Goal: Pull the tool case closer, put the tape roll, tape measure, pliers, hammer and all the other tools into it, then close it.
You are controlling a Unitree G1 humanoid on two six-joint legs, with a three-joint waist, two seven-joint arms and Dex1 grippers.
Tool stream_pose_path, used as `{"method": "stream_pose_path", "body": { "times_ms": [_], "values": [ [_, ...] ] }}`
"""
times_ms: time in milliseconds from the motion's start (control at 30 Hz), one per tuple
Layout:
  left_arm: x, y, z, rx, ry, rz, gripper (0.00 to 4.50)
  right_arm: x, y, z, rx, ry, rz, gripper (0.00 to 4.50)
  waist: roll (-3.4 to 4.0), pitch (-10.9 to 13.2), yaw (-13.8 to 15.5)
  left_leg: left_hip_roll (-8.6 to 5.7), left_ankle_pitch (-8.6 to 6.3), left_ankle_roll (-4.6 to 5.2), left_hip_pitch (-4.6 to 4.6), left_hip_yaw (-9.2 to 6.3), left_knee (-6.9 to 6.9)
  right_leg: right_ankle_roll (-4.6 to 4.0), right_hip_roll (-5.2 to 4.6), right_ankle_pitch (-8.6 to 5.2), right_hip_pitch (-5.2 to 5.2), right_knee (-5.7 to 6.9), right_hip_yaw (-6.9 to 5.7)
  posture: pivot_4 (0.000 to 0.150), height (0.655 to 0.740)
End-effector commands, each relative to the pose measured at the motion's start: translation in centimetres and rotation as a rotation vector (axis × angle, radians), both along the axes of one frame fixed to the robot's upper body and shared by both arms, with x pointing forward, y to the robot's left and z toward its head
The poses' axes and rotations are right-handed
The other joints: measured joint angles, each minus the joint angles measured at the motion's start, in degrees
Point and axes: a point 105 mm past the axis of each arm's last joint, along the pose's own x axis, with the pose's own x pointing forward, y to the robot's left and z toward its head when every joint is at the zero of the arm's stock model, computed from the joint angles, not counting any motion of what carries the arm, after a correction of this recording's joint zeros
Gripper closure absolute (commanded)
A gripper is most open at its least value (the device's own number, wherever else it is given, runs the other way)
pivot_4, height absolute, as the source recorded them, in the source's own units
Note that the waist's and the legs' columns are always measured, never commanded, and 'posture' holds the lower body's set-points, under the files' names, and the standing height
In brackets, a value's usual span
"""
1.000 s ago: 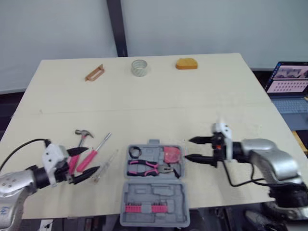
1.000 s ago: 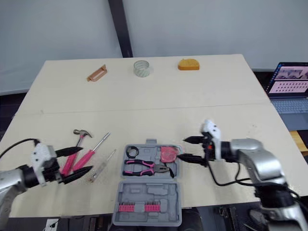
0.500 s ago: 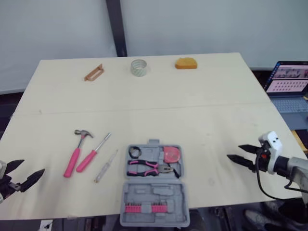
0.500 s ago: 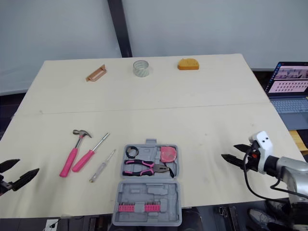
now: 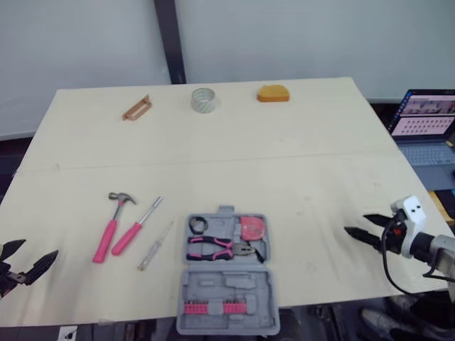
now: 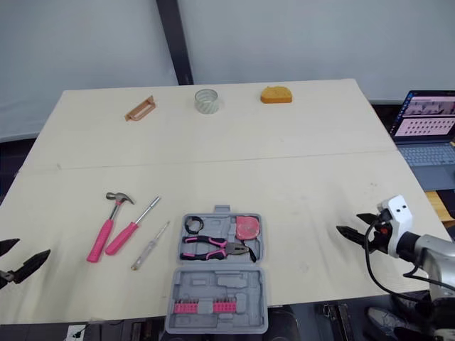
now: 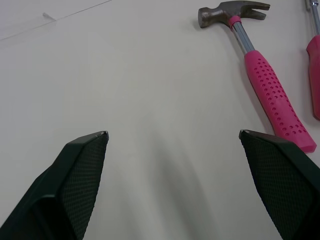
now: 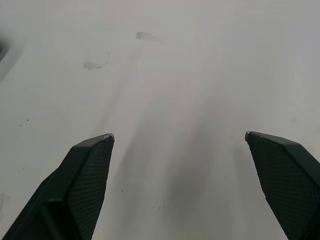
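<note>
The grey tool case [image 5: 227, 273] lies open near the table's front edge. Its far half holds pink-handled pliers [image 5: 222, 249], a pink tape measure [image 5: 253, 227] and a small black roll [image 5: 197, 225]. Left of the case lie a pink-handled hammer [image 5: 112, 219], a pink screwdriver [image 5: 135, 227] and a thin clear screwdriver [image 5: 156, 245]. At the table's far edge sit a clear tape roll [image 5: 203, 99] and an orange thing shaped like a bread slice. My left gripper [image 5: 35, 250] is open at the front left, short of the hammer [image 7: 260, 75]. My right gripper [image 5: 357, 223] is open and holds nothing, well right of the case.
A brown bracket-like tool [image 5: 136, 108] lies at the far left of the table. An open laptop [image 5: 426, 117] stands off the table's right side. The case's near half [image 5: 227, 302] holds a row of pink bits.
Both arms pulled back from the middle. The left gripper left the hammer handle for the front left edge. The right gripper drew away from the case to the right.
</note>
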Motion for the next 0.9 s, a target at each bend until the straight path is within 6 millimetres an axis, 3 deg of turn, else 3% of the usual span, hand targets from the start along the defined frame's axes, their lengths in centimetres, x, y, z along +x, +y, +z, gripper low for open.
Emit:
{"method": "stream_pose_path", "body": {
  "times_ms": [33,267,300,367,467,600,767,900],
  "values": [
    [0.6,-0.8,0.7,0.02,-0.027,-0.037,0.0,0.2,0.0,1.1,-0.021,-0.031,0.023,0.06,0.0,0.0,0.0,0.0,0.0,0.0,0.0,0.0,0.0,0.0,0.0,0.0,0.0,0.0,0.0,0.15,0.74],
    [1.9,-5.0,0.7,-0.004,0.018,-0.232,0.0,0.0,3.0,1.7,-0.001,-0.024,0.128,0.06,0.02,0.0,0.1,0.01,0.0,0.0,0.01,0.01,0.02,0.0,0.0,0.0,0.0,0.03,0.01,0.15,0.74],
    [2.3,-6.2,0.7,-0.012,0.031,-0.28,0.24,-0.1,3.9,1.9,0.011,-0.02,0.161,0.29,0.02,0.0,0.1,0.01,0.0,0.0,0.01,0.01,0.02,0.0,0.0,0.0,0.0,0.04,0.01,0.15,0.74],
    [3.0,-9.5,0.2,-0.02,0.083,-0.423,0.82,-0.9,6.6,2.2,0.036,0.017,0.266,0.9,0.02,0.0,0.1,0.02,0.0,0.0,0.01,0.01,0.02,0.0,0.0,0.0,0.0,0.03,0.01,0.15,0.74],
    [3.9,-13.7,0.3,-0.051,0.12,-0.587,2.37,-1.8,9.9,2.1,0.007,0.057,0.397,2.46,0.02,0.0,0.3,0.02,0.0,-0.01,-0.01,-0.01,0.07,-0.01,0.0,0.01,0.01,0.05,0.02,0.15,0.74],
    [4.4,-17.8,0.2,-0.066,0.165,-0.749,4.46,-2.7,13.2,1.5,-0.072,0.099,0.549,4.5,0.02,0.0,0.3,0.02,0.0,-0.01,-0.01,-0.02,0.1,-0.02,0.01,0.01,0.02,0.05,0.02,0.15,0.74],
    [4.1,-20.8,-0.8,-0.059,0.26,-0.876,4.49,-3.7,15.3,0.7,-0.169,0.146,0.68,4.5,0.03,0.1,0.2,0.02,-0.01,-0.02,-0.02,-0.01,0.07,-0.02,0.03,0.01,0.01,0.01,0.02,0.15,0.74],
    [4.0,-21.9,-1.4,-0.062,0.309,-0.912,4.49,-3.8,16.3,-0.1,-0.22,0.158,0.729,4.5,-0.02,0.1,0.3,0.02,-0.02,-0.02,-0.03,-0.01,0.09,-0.02,0.03,0.01,0.01,0.0,0.02,0.15,0.74]
  ]
}}
